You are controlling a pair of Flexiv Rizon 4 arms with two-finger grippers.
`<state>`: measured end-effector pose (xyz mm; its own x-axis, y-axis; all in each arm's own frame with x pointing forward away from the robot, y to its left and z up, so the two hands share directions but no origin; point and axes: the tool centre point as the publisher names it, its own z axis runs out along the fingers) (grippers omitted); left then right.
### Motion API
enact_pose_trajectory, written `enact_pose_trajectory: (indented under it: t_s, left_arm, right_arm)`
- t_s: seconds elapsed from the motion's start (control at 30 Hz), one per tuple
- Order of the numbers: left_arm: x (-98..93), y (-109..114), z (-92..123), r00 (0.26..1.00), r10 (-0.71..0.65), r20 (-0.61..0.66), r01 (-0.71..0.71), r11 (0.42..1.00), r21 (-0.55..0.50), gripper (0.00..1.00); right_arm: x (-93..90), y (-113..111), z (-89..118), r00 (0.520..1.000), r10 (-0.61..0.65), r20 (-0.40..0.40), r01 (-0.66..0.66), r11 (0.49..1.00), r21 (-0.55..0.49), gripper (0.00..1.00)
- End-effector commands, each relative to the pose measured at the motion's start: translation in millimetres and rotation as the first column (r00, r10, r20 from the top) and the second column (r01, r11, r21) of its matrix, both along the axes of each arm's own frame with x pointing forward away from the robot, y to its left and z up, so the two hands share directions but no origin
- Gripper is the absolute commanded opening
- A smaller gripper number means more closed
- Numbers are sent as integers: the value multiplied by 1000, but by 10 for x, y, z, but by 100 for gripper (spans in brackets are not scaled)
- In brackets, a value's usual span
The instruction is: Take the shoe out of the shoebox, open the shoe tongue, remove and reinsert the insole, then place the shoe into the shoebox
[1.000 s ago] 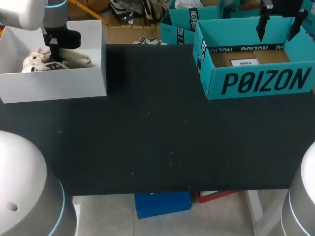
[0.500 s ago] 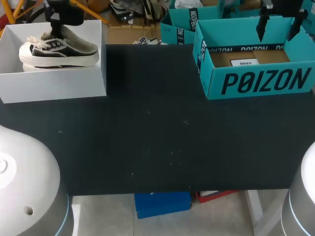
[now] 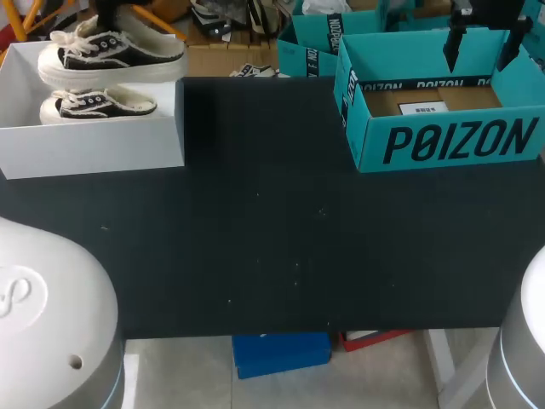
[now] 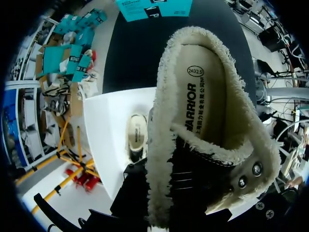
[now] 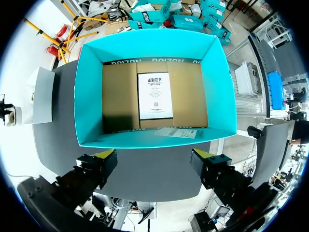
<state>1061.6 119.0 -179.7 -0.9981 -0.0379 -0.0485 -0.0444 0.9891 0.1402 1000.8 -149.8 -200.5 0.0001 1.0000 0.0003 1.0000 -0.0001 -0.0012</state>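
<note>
A dark desk (image 3: 272, 256) takes up the near part of the head view, with the bodies of the two arms at its near corners.

At the far left corner stands a white shoebox (image 3: 94, 149). A second shoe (image 3: 98, 104) lies inside it on its sole. Above the box's far side hangs the task's shoe (image 3: 115, 53), black with white laces and a fleece collar, level and clear of the rim. The left gripper (image 3: 111, 12) grips it from above. In the left wrist view the fleece hides the fingertips, and the printed insole (image 4: 203, 96) shows inside the opening.

At the far right corner sits a teal box (image 3: 460, 141), well apart from the shoe. The right gripper (image 5: 153, 157) hovers over it with its fingers spread wide, holding nothing.

The step in hand looks like taking the shoe out. To do it well, keep the shoe level so the soft collar does not slip. Carry it over the box's near wall toward the middle of the desk. Set it down on its sole with the opening up, where both arms can reach it.
</note>
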Motion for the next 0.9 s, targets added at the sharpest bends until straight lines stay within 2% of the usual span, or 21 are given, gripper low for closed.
enact_pose_trajectory:
  t_s: [0.03,0.27,0.5,0.7,0.9]
  left_arm:
    - [-341,-229,149,998,-31,58,30,999,13,0]
    - [-734,-752,93,993,-100,63,99,995,16,0]
    - [-1085,-1327,-201,983,-181,34,180,983,29,0]
    - [-1275,-1767,-424,986,-160,51,160,987,14,0]
    - [-1377,-2108,-733,987,-155,41,154,988,11,0]
  right_arm:
    - [0,0,5,1000,0,0,0,1000,0,100]
    - [0,0,5,1000,0,0,0,1000,0,100]
    - [0,0,5,1000,0,0,0,1000,0,100]
    - [0,0,5,1000,0,0,0,1000,0,100]
    - [0,0,5,1000,0,0,0,1000,0,100]
